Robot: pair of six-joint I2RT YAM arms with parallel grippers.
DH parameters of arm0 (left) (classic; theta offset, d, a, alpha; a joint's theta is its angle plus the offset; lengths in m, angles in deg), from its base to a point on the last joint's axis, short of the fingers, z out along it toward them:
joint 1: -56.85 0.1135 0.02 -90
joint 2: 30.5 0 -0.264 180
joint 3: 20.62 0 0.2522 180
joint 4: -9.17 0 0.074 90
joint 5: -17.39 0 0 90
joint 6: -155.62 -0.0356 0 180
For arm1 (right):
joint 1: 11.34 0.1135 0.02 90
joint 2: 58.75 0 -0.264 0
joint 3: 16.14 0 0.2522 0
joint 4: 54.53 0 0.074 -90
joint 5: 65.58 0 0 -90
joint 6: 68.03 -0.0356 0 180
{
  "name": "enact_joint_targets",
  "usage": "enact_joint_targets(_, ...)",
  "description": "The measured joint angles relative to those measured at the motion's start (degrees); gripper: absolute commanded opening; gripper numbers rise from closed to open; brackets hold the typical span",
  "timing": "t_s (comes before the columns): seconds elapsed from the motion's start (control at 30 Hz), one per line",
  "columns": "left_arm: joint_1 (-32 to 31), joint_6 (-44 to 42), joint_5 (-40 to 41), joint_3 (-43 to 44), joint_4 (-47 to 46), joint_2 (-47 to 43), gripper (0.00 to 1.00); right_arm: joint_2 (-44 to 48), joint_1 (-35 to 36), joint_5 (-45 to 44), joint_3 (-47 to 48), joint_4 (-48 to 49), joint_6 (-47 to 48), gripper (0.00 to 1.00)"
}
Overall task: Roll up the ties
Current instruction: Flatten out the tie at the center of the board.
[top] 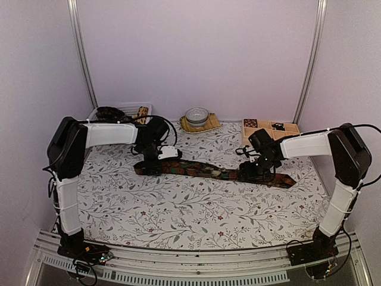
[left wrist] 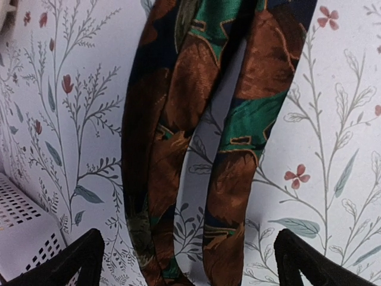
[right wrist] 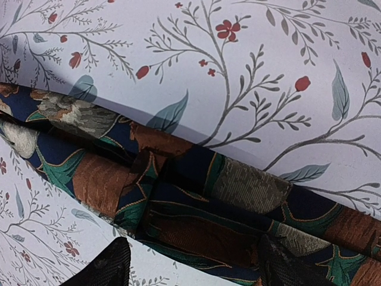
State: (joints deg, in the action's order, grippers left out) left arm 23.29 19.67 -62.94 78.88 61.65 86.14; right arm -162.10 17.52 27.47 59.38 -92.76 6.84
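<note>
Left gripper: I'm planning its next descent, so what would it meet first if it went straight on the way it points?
Most likely the tie, which lies doubled on the tablecloth directly ahead of the open left gripper; depth is hard to judge.

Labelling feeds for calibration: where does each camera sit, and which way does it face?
Top external: above and behind the bases, facing down and forward over the table; left arm and right arm show whole, left gripper and right gripper over the tie.
Left wrist: on the left arm, facing down at the tie; its fingertips at bottom.
Right wrist: on the right arm, facing down at the tie; its fingertips at bottom.
Shared: all show the same tie.
</note>
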Motion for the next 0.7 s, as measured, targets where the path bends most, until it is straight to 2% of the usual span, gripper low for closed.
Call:
enact_joint_targets(0.17,0.68,-2.1,-1.2,0.0,-2.01,2.19,0.95,0.07,0.0,0.09,0.0,-0.04,-0.02,0.73)
enact_joint_targets(0.2,0.79,-2.45,-1.27,0.04,-2.45,2.47,0.89,0.11,0.0,0.2,-0.02,-0.13,-0.02,0.73)
enact_joint_targets(0.27,0.98,-2.49,-1.46,0.13,-2.95,2.99,0.53,0.33,0.0,0.33,-0.22,-0.26,-0.04,0.73)
enact_joint_targets(0.33,1.25,-2.78,-2.21,0.92,-2.67,3.89,0.36,0.57,0.0,0.46,-0.44,-0.55,-0.04,0.73)
enact_joint_targets(0.57,2.1,-1.68,-8.63,5.16,2.01,5.88,0.1,1.95,0.0,-0.04,-1.09,-1.92,-0.07,0.74)
enact_joint_targets(0.63,2.12,-1.03,-11.26,6.58,4.76,5.88,0.0,2.43,0.0,-0.85,-1.09,-2.36,-0.17,0.74)
enact_joint_targets(0.7,2.12,0.42,-13.38,8.0,7.56,5.88,0.0,2.97,0.0,-1.57,-1.09,-2.67,-0.31,0.74)
